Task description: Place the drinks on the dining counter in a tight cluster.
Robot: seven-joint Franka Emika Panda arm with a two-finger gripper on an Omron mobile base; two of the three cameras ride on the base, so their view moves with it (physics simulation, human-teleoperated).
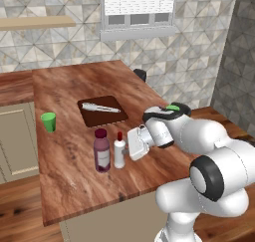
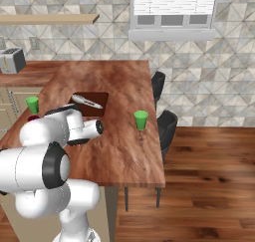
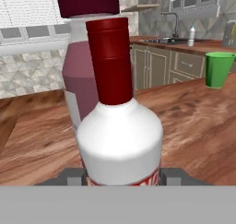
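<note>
Drinks on dining counter (image 1: 64, 186), near its front edge. Green cup (image 1: 48, 121) far left, contents not visible. Purple bottle (image 1: 101, 151), maroon cap, pale label, no legible writing. White bottle (image 1: 119, 151), red cap, just beside it, upright, red print at base unreadable. Gripper (image 1: 130, 147) jaws pinching white bottle.

No text, brand, number or sign can be read in these pictures. The purple bottle (image 1: 101, 151) carries a pale label on its side, but the label is blank or too small to read. The white bottle (image 3: 120, 140) shows a strip of red pattern at its lower edge, at about 6 o'clock in the hand view, and it is cut off, so no letters can be made out.
</note>
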